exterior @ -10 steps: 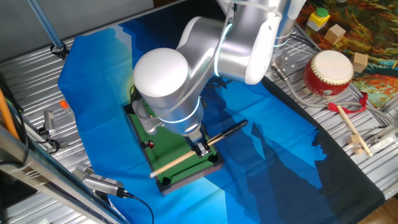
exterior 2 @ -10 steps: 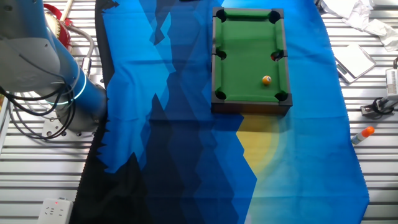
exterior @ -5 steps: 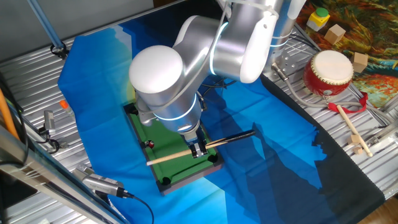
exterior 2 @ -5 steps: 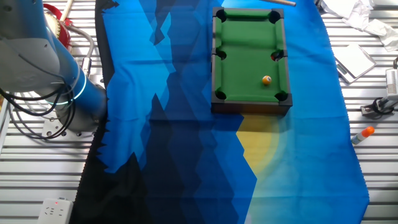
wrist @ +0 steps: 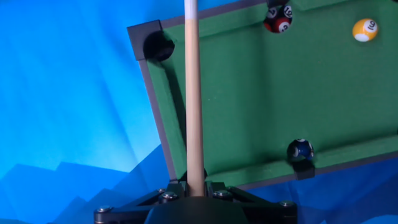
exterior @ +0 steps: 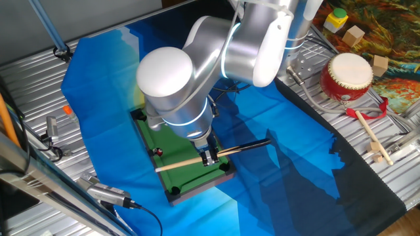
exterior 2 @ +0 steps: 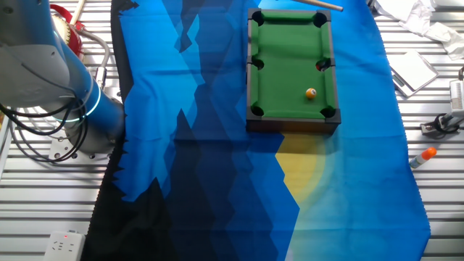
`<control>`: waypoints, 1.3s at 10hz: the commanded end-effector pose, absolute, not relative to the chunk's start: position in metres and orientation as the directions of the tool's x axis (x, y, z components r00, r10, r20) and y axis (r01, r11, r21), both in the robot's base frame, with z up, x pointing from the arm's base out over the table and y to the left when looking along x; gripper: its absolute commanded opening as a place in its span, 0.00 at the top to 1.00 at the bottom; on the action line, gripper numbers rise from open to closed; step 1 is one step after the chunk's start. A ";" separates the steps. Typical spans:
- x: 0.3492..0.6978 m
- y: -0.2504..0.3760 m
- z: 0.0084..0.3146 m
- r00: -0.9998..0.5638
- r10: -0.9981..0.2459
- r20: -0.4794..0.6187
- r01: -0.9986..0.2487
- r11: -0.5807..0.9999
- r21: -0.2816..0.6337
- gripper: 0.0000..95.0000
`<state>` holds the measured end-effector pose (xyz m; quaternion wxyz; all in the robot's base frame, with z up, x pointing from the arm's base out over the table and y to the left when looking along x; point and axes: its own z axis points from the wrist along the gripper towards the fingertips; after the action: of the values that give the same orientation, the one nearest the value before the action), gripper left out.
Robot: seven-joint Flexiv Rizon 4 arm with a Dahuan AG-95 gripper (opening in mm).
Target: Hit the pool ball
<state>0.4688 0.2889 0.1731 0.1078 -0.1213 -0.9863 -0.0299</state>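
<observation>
The small green pool table point(exterior: 172, 172) lies on the blue cloth. My gripper point(exterior: 209, 157) is shut on the wooden cue stick point(exterior: 190, 160) and holds it level over the table's near end. In the hand view the cue stick point(wrist: 192, 93) runs straight up from the gripper point(wrist: 195, 186) along the table's left rail. The orange-yellow pool ball point(wrist: 364, 30) sits far right at the top, well off the cue's line. It also shows in the other fixed view point(exterior 2: 311, 93). A red ball point(wrist: 278, 20) and a dark blue ball point(wrist: 300, 150) sit in the side pockets.
A red drum point(exterior: 346, 76) with drumsticks point(exterior: 371, 134) and wooden blocks point(exterior: 355, 36) stand at the right. The robot base point(exterior 2: 54, 80) stands left of the cloth. A white box point(exterior 2: 413, 69) and an orange-tipped pen point(exterior 2: 422, 156) lie on the metal top.
The gripper turned in place over the table and the cue swung flatter between one second and half a second ago. Since then nothing has visibly moved. The balls have stayed in place.
</observation>
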 end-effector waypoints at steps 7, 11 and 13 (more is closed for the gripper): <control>0.467 0.289 0.171 -0.948 0.238 0.211 0.248 0.968 0.022 1.00; 0.467 0.289 0.171 -0.947 0.245 0.208 0.248 0.969 -0.009 1.00; 0.468 0.289 0.171 -0.947 0.245 0.208 0.248 0.969 -0.010 1.00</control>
<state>0.4692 0.2905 0.1704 0.1078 -0.1244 -0.9863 -0.0064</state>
